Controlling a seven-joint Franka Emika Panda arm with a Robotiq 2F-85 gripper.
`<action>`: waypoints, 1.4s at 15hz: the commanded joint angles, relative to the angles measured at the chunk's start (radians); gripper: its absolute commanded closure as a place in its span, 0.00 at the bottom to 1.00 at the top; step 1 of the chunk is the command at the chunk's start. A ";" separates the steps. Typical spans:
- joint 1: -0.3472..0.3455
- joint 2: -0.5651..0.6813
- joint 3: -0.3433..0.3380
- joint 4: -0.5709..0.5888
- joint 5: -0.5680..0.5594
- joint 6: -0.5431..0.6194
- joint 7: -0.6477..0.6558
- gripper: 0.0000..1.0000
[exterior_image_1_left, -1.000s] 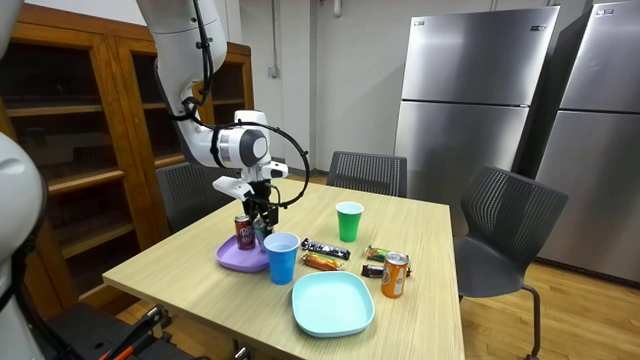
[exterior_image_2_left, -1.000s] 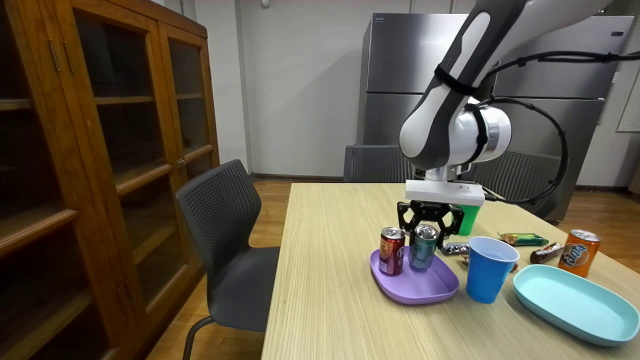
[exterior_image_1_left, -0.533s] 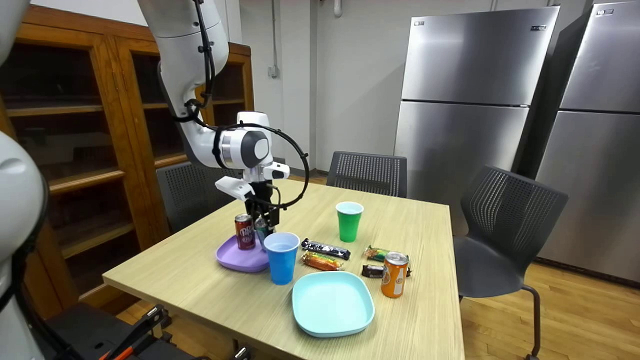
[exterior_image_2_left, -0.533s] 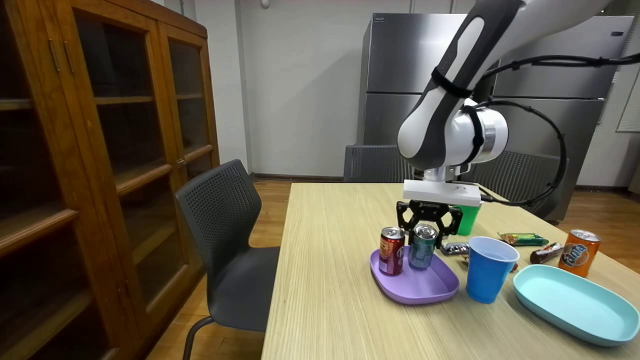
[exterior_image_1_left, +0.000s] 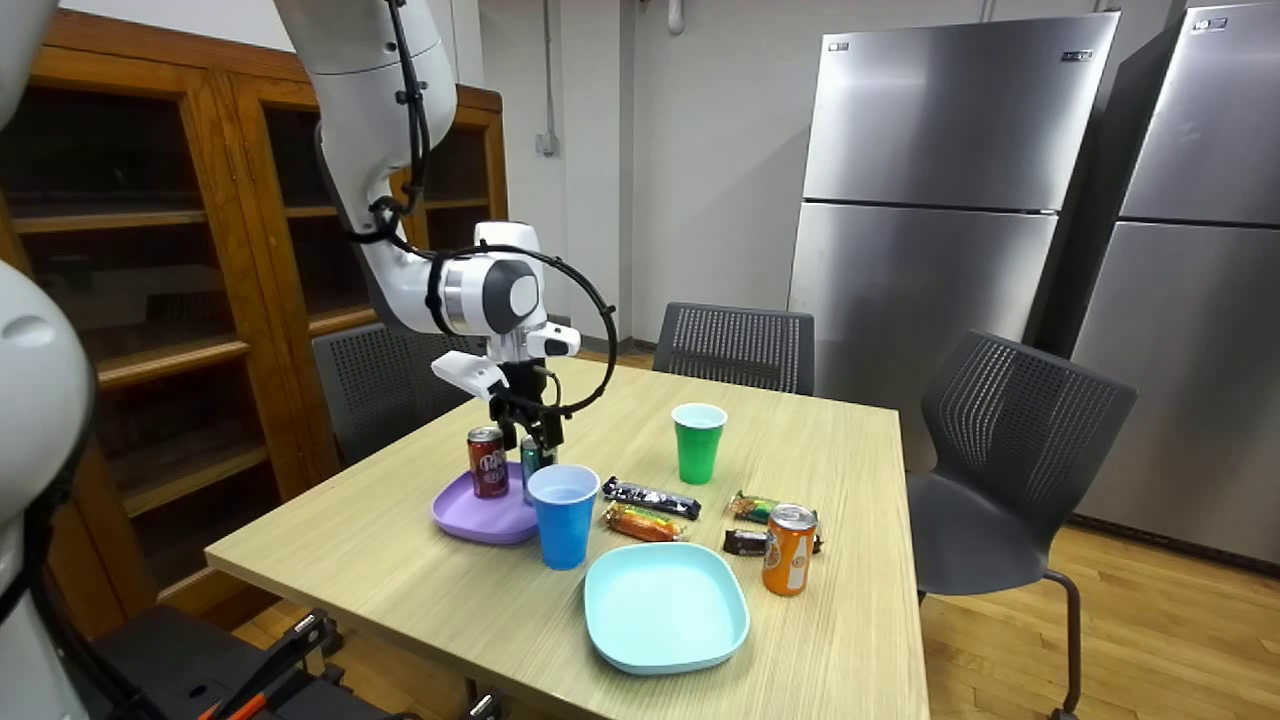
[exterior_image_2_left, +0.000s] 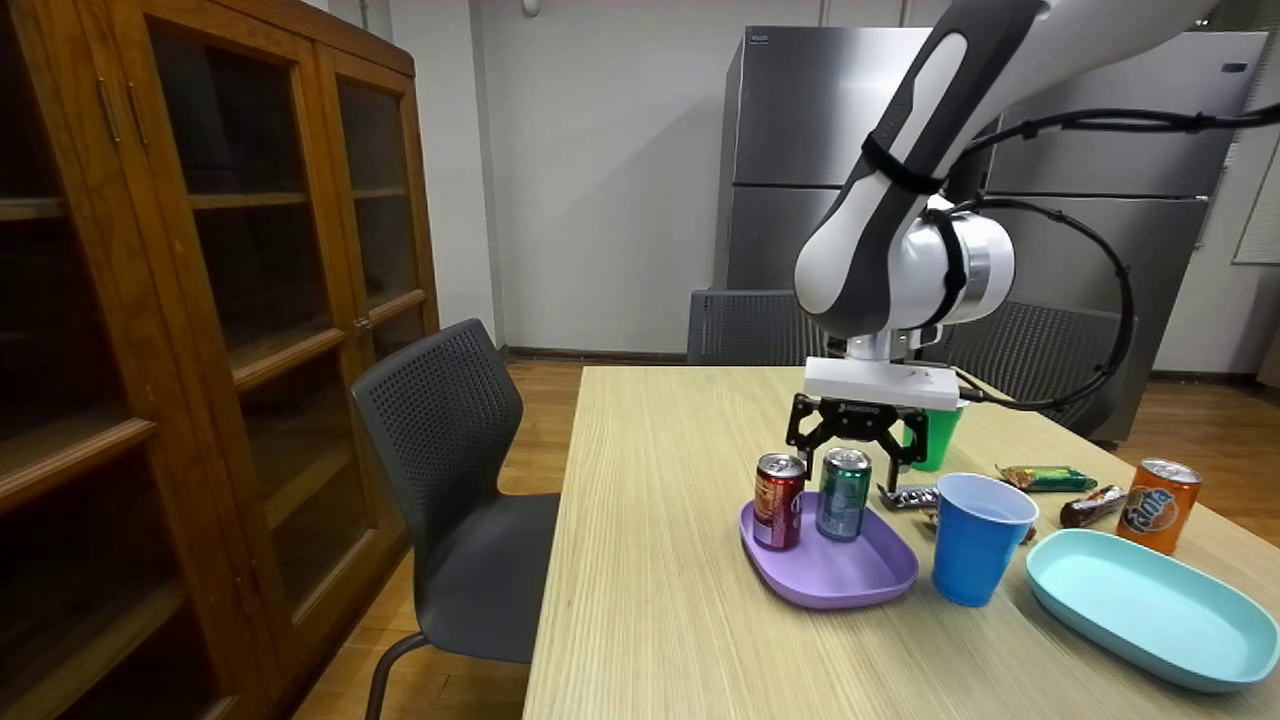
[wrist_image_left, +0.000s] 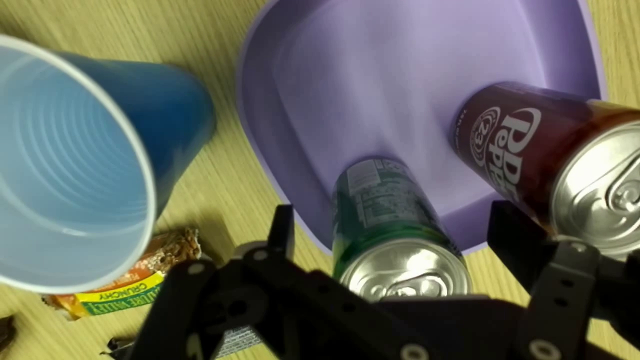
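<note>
Green can (wrist_image_left: 390, 215) stands upright on the purple plate (wrist_image_left: 400, 45), lined up with the gap of the tool (exterior_image_2_left: 850, 481), which is spread wide and grips nothing; the can's long axis points up toward the tool, with the red can (wrist_image_left: 535, 145) just beside it.

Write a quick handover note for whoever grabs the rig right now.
Hand: open, straddling the green can without gripping it; one finger sits very close to the red can, contact unclear.
Things: green can and red can stand upright on the purple plate; blue cup beside it; orange can by the turquoise plate.
Done: green can on the purple plate, ungripped.
Left: probably lifting the hand clear, gently, so neither can tips.
</note>
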 joint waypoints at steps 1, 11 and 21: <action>0.016 -0.033 -0.008 -0.005 0.017 -0.035 0.017 0.00; -0.017 -0.231 -0.016 -0.105 0.042 -0.015 0.020 0.00; -0.131 -0.412 -0.097 -0.221 0.024 -0.010 0.056 0.00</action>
